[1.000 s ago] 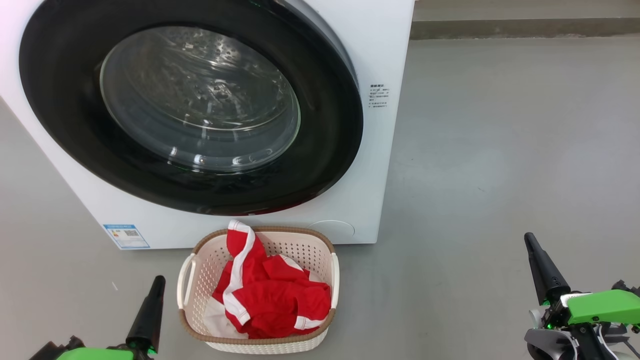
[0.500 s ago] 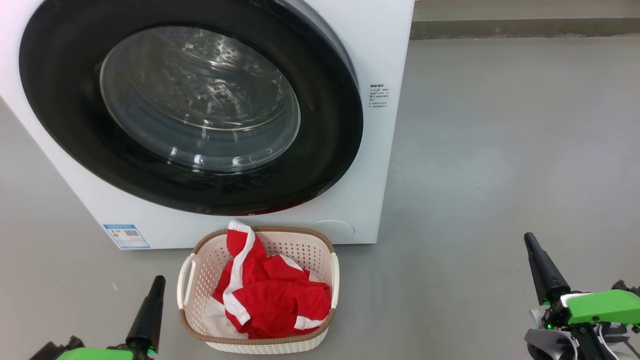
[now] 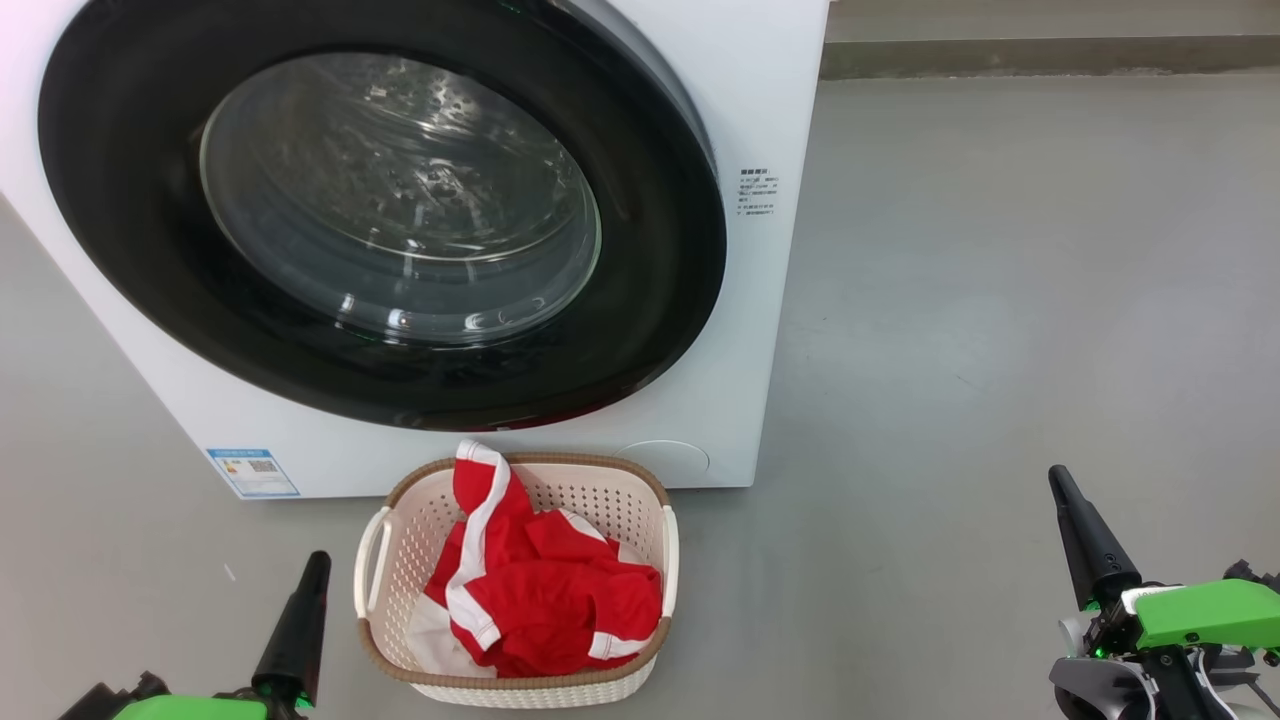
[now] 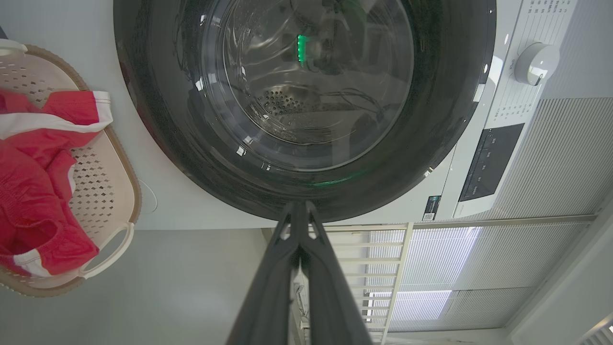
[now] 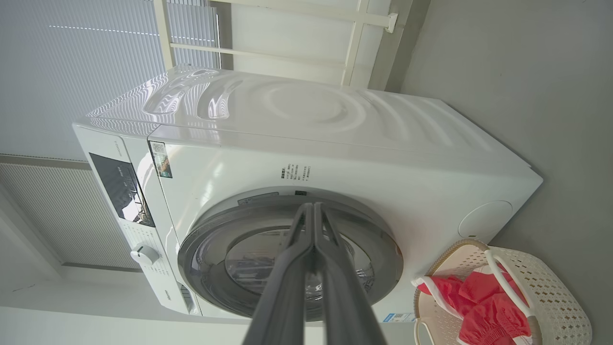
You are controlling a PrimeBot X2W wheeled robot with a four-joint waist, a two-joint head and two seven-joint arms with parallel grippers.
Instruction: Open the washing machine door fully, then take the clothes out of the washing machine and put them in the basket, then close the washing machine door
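The white washing machine [image 3: 760, 120] stands ahead with its round black-rimmed washing machine door [image 3: 390, 215] lying flat against the front. Behind the glass I see bare steel drum. The red and white clothes [image 3: 530, 590] lie heaped in the cream basket [image 3: 620, 500] on the floor just below the door. My left gripper [image 3: 318, 560] is shut, low at the basket's left, holding nothing. My right gripper [image 3: 1058, 478] is shut and empty, far off at the lower right. In the wrist views the left gripper [image 4: 298, 205] and right gripper [image 5: 312, 206] show fingers pressed together, pointing at the door [image 4: 306, 110] [image 5: 287, 258].
Grey floor [image 3: 1000, 300] spreads wide to the machine's right. A low ledge [image 3: 1050, 55] runs along the back. A control panel with a dial [image 4: 536, 62] sits on the machine's front. A white rail frame and blinds [image 4: 431, 268] stand beside the machine.
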